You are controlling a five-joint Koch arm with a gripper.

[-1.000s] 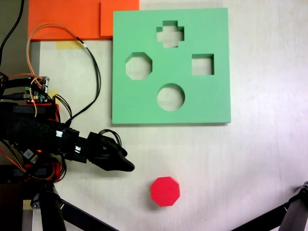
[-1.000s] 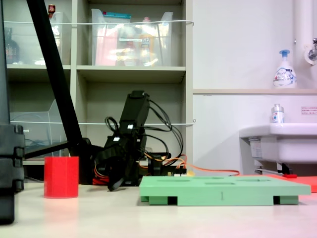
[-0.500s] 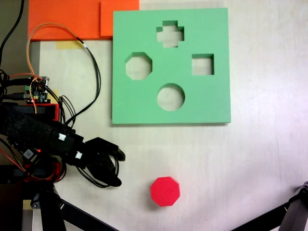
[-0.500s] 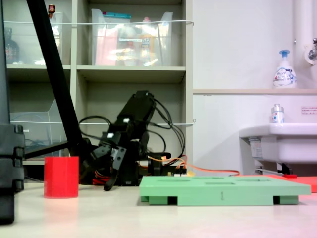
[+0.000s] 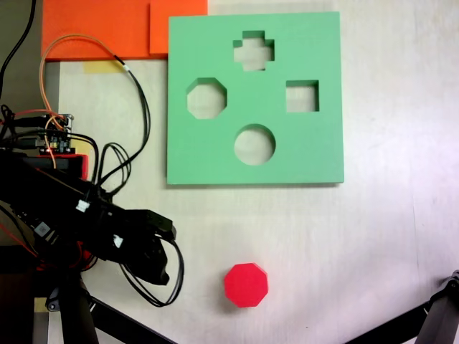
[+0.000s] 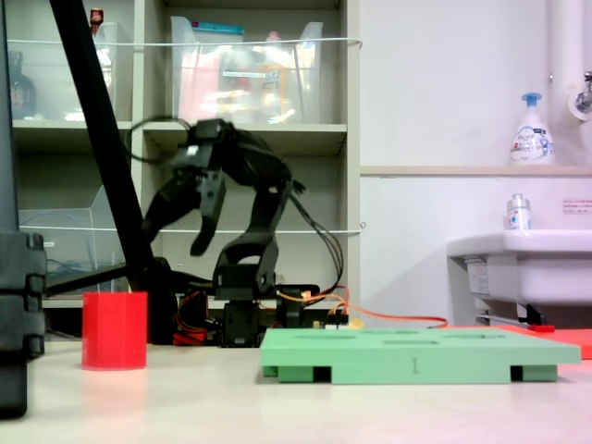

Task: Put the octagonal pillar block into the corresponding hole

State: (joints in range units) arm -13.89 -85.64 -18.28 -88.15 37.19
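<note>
My jaws (image 6: 176,229) hang spread wide and empty, high above the surface. The red block (image 5: 246,284) stands upright at 6 o'clock from the green board (image 5: 323,86). I should descend squarely over it, straddling opposite flats.

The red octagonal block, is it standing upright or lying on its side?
Upright. The red octagonal block stands on the table as a straight pillar; from above, its eight-sided top faces up.

The tool (image 5: 159,252), seemingly open, sits left of the octagonal pillar block (image 5: 246,285).
</note>
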